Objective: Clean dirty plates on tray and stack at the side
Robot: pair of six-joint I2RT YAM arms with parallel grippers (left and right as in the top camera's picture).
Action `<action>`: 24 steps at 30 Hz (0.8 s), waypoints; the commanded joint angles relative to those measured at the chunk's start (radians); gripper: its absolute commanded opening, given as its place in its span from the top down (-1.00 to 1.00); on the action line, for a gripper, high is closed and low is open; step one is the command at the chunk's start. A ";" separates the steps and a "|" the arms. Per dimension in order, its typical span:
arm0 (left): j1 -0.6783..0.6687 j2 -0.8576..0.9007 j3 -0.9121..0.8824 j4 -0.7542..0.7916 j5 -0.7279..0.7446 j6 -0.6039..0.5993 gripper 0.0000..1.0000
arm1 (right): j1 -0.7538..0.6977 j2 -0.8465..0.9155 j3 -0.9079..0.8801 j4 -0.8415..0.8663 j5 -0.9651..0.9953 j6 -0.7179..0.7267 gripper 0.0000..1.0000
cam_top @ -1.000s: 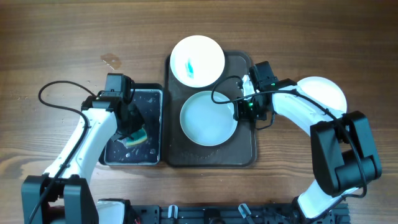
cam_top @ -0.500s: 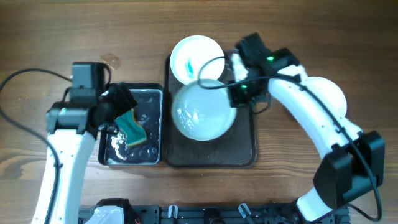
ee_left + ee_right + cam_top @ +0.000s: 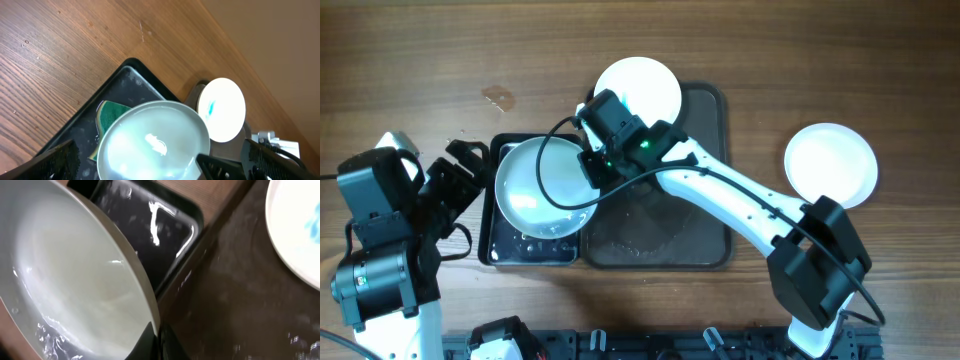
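My right gripper (image 3: 592, 172) is shut on the rim of a wet white plate (image 3: 542, 186) and holds it tilted over the black wash tray (image 3: 505, 250). The pinch on the rim shows in the right wrist view (image 3: 156, 339). A green sponge (image 3: 107, 116) lies in the wash tray, partly under the plate (image 3: 152, 142). My left gripper (image 3: 460, 172) is open at the tray's left side, raised, with nothing between its fingers (image 3: 57, 160). A dirty plate (image 3: 645, 85) with a blue smear (image 3: 212, 107) sits at the back of the brown tray (image 3: 705, 215).
One clean white plate (image 3: 830, 164) rests on the table right of the brown tray. My right arm (image 3: 720, 195) stretches diagonally across the brown tray. Water droplets lie on the brown tray's floor (image 3: 240, 300) and in the wash tray (image 3: 150, 227).
The right arm lifted the plate off the brown tray and swung it left over the wash tray. The left gripper opened, let go of the sponge and drew back to the left.
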 commanded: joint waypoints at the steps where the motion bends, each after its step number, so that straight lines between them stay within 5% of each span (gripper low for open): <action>1: 0.006 0.010 0.018 -0.002 0.022 0.005 -1.00 | 0.015 0.005 0.023 0.038 0.209 0.030 0.91; 9: 0.006 0.044 0.018 -0.002 0.022 0.005 -1.00 | 0.085 0.001 0.142 -0.031 0.652 0.009 0.91; 24: 0.006 0.097 0.018 -0.002 0.022 0.005 -1.00 | 0.283 -0.075 0.160 -0.005 1.131 -0.097 0.91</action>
